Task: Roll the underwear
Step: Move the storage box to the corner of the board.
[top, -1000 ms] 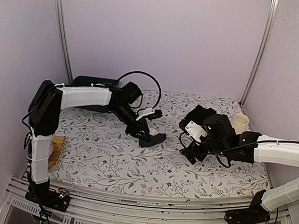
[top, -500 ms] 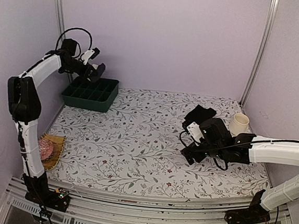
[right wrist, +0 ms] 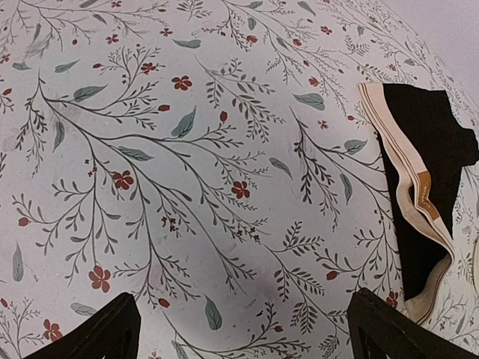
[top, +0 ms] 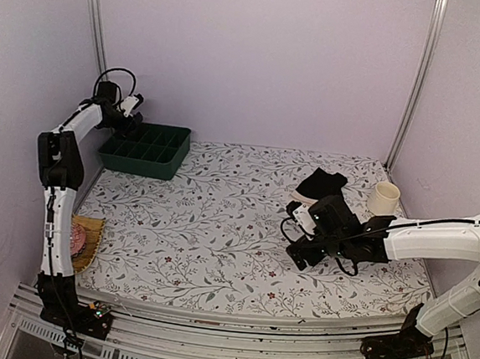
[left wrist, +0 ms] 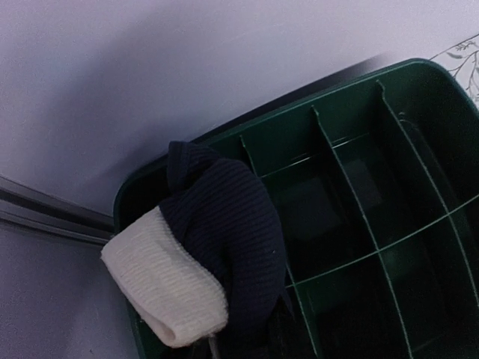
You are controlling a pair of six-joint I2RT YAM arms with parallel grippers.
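Observation:
In the left wrist view a rolled underwear (left wrist: 224, 239), dark navy with a cream ribbed band (left wrist: 161, 280), hangs just over the back-left corner of the dark green compartment tray (left wrist: 318, 112). My left gripper (top: 131, 113) is shut on it; the roll hides most of the fingers. Another underwear (top: 322, 185), black with cream edging, lies flat on the floral cloth at the right and also shows in the right wrist view (right wrist: 423, 161). My right gripper (top: 293, 233) hovers open just in front of it, fingers (right wrist: 112, 333) spread wide over bare cloth with nothing between them.
The green tray (top: 152, 170) stands at the table's back left against the wall. A cream cup (top: 385, 197) is at the right edge near the underwear. A pink knitted ball (top: 75, 236) sits in a small basket at the left edge.
My left arm has swung from the middle of the table to the back left, carrying the rolled underwear over the tray. My right gripper has lowered slightly and stays open.

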